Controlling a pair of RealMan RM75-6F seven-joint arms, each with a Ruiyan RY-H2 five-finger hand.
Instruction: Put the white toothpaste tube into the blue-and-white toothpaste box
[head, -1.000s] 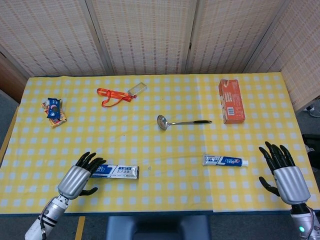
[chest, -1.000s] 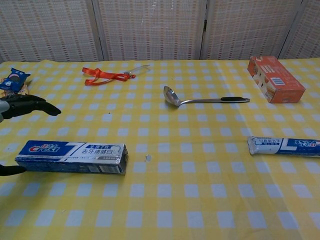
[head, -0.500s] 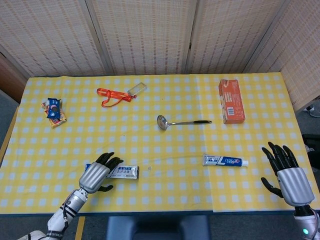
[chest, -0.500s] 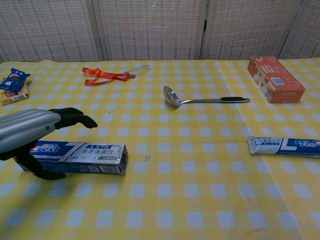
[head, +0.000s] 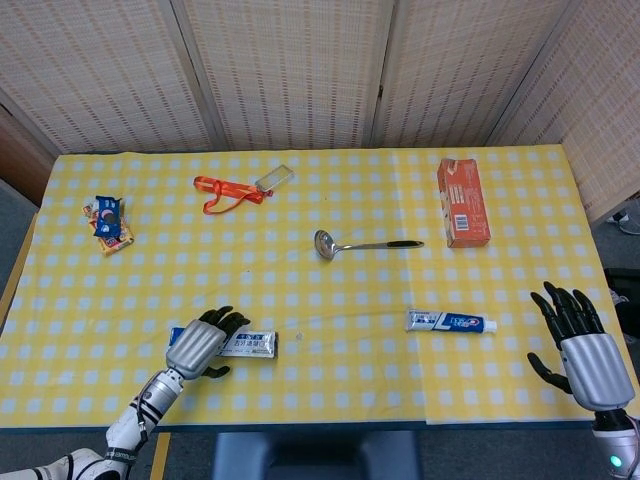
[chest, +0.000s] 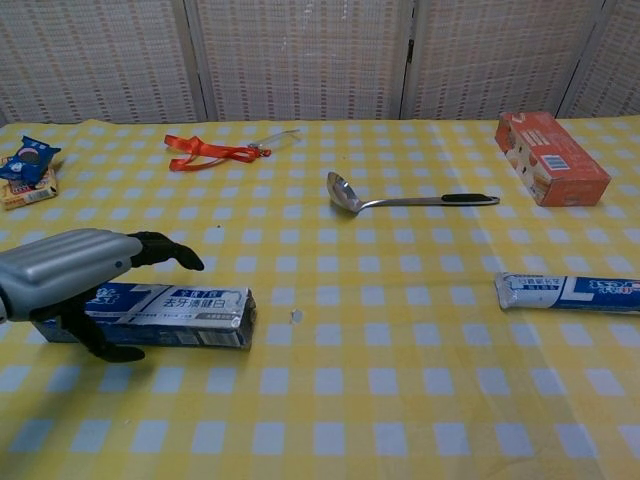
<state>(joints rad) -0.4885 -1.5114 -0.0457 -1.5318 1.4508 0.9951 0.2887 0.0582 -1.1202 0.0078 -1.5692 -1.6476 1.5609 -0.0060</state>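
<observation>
The blue-and-white toothpaste box (head: 245, 343) (chest: 185, 310) lies flat near the table's front left. My left hand (head: 200, 344) (chest: 72, 275) is over the box's left end, with fingers (chest: 160, 249) reaching past its far side and the thumb in front of its near side. No firm grip shows. The white toothpaste tube (head: 450, 322) (chest: 565, 292) lies flat at the front right, cap pointing right. My right hand (head: 585, 348) hovers right of the tube and well apart from it, fingers spread and empty. It does not show in the chest view.
A metal ladle (head: 365, 244) lies mid-table. An orange carton (head: 462, 202) sits at the back right, an orange lanyard (head: 228, 190) at the back left and snack packets (head: 108, 222) at the far left. A small white scrap (chest: 296, 317) lies just right of the box.
My left hand has moved right from beside the box and now covers its left end. My right hand has drifted slightly to the right. Box and tube have not moved.
</observation>
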